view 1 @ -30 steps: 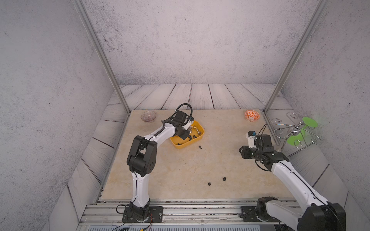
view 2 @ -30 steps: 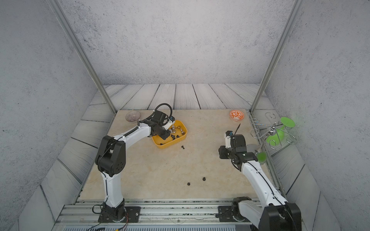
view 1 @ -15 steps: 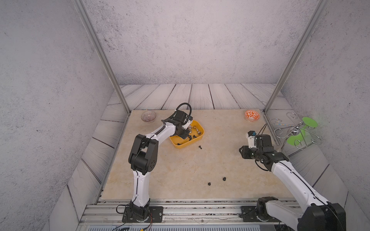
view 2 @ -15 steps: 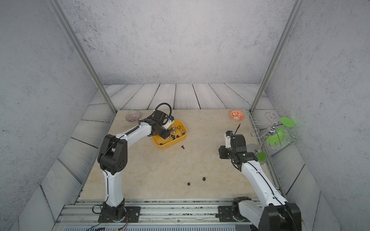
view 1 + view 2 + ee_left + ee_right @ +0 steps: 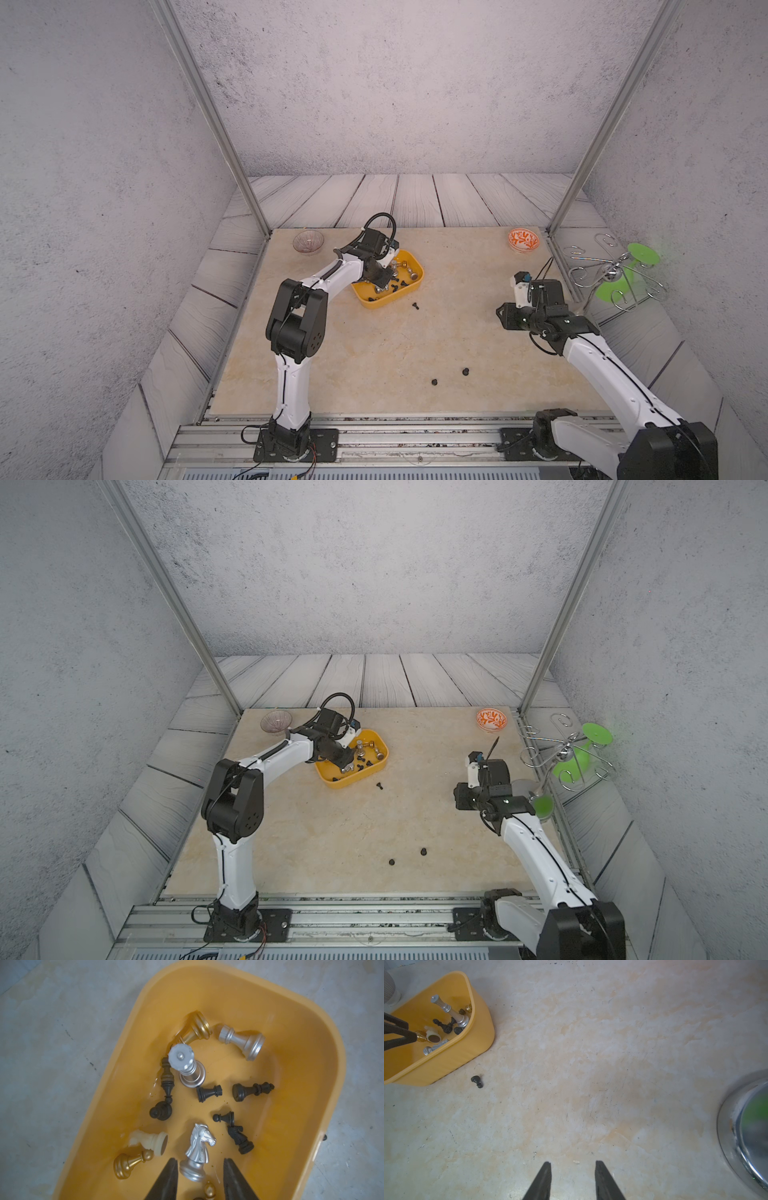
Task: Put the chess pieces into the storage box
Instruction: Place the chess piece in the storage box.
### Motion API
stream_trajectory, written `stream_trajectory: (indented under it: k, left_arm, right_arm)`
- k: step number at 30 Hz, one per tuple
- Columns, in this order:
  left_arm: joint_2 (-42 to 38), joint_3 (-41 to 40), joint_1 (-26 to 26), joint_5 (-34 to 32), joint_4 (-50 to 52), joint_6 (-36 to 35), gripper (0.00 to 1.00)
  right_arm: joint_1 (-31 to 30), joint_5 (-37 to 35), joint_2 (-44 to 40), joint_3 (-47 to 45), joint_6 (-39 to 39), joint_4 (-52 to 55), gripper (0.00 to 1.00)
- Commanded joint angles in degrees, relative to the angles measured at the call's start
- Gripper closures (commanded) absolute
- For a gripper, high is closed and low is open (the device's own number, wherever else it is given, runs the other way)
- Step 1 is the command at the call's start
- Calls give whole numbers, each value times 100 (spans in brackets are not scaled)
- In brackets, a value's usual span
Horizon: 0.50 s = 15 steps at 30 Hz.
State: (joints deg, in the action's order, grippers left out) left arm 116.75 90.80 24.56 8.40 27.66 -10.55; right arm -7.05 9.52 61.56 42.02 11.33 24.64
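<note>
Yellow plastic fills my left wrist view: the storage box (image 5: 307, 1053), toward the back left corner of the tabletop (image 5: 374, 345), with most chess pieces (image 5: 209, 1093) inside. My left gripper (image 5: 199, 1160) hangs over it, jaws apart, gripping nothing; a silver knight (image 5: 200, 1142) lies between them. My right gripper (image 5: 573, 1162) is spread and empty. One black piece (image 5: 476, 1081) lies just beside the box wall; a finger reaching there could shove the box. Two black pieces (image 5: 434, 382) near the front edge could roll off if nudged.
</note>
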Motion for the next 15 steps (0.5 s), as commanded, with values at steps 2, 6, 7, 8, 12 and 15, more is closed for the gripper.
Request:
stream_trajectory:
  k: [2,6,7,8,12,15]
  left_arm:
    - [-331,-147,-65,153,-99,149,60]
    - [-465,-175,-74,161,-85,180,60]
    - [-503,-184,-74,177,-94,192,60]
    - [-540,-186,-74,187,-94,201,60]
    - [-691,-207,-74,282,-76,241,60]
    - [-861,-301,-74,316,-68,271,60]
  right_arm:
    - [28,76,-30,-18,-26,76,63]
    - [21,85,-14,-10,-17,83,63]
    - [22,93,5,3,-18,108,63]
    - [21,117,12,8,-15,119,63]
    - [20,402,110,9,49,92,63]
    - [6,630,188,-12,112,-16,63]
